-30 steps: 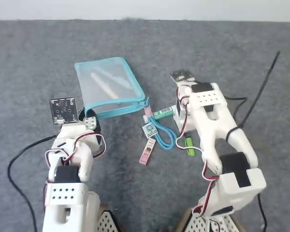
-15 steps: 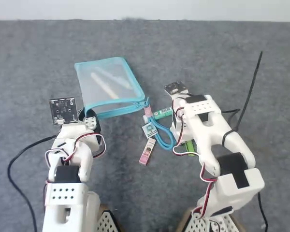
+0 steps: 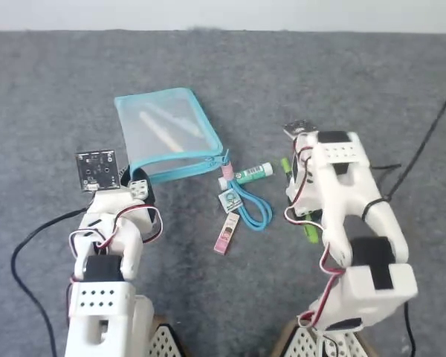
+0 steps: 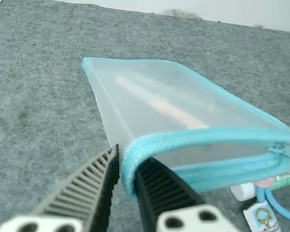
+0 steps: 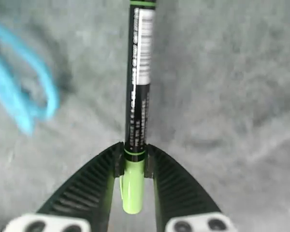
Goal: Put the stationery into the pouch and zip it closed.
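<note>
My left fingers (image 4: pixel 94 183) pinch the near corner of the pouch (image 3: pixel 169 134). Right of it on the counter (image 3: pixel 357 89) lie tube (image 3: pixel 253 173), cord (image 3: pixel 254 208) and tag (image 3: pixel 229 199); farther right, my right fingers (image 5: pixel 99 179) clamp a pen (image 5: pixel 137 96).

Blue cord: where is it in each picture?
High view: the blue cord lies looped on the table, between the pouch and the green pen.
Left wrist view: the blue cord lies just past the pouch's zipper end.
Right wrist view: the blue cord lies beside the green pen held in the right gripper.
Shared landmark: the grey mat under everything.
</note>
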